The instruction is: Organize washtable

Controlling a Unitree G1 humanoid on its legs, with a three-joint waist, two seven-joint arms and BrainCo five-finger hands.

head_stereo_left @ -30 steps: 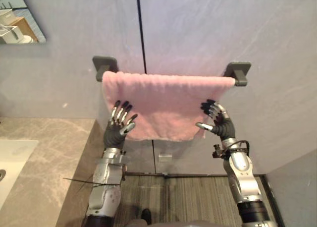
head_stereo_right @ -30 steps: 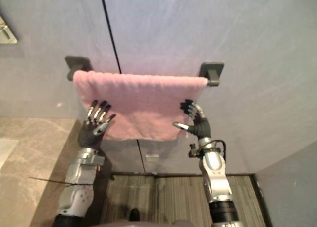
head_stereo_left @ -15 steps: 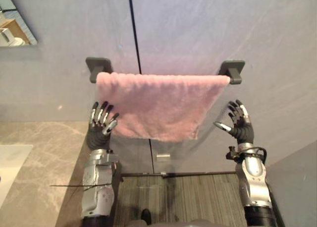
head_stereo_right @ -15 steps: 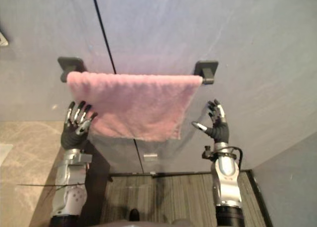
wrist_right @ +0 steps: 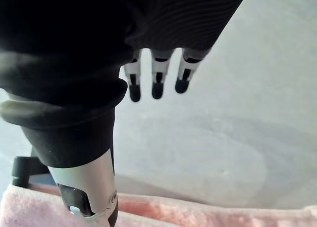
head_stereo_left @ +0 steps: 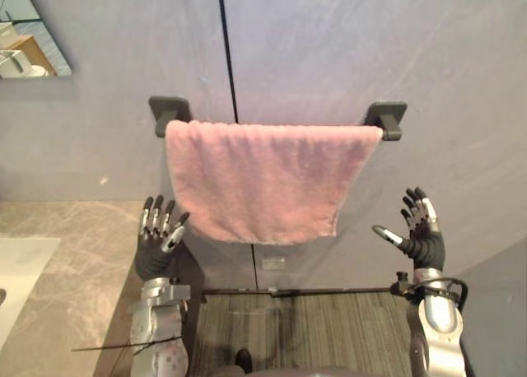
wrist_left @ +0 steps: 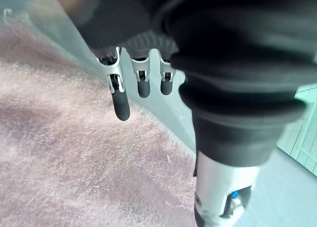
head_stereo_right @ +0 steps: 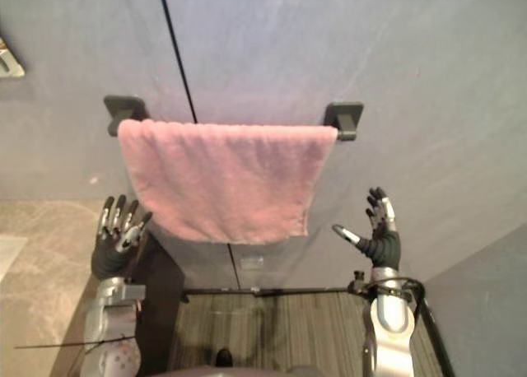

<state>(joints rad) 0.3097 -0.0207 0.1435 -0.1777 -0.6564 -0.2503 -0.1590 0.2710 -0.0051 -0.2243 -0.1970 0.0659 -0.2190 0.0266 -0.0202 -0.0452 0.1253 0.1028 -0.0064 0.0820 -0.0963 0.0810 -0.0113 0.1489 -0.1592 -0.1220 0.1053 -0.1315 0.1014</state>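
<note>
A pink towel (head_stereo_left: 263,179) hangs folded over a dark wall rail, between the left bracket (head_stereo_left: 169,112) and the right bracket (head_stereo_left: 387,118). My left hand (head_stereo_left: 156,237) is raised left of the towel's lower left corner, apart from it, fingers straight and holding nothing. My right hand (head_stereo_left: 418,233) is up to the right of the towel, clear of it, fingers spread and thumb out. The left wrist view shows the towel (wrist_left: 64,162) past that hand's straight fingers (wrist_left: 120,100). The right wrist view shows the towel's top edge (wrist_right: 208,214) and straight fingers (wrist_right: 156,81) against the wall.
A marble counter (head_stereo_left: 58,253) with a white basin (head_stereo_left: 16,270) lies at the lower left. A mirror corner (head_stereo_left: 29,39) hangs on the grey wall at upper left. Striped flooring (head_stereo_left: 305,328) runs below the towel.
Both hands have moved away from the towel: the left to beside its left corner, the right farther out to the right. The towel hangs free on the rail.
</note>
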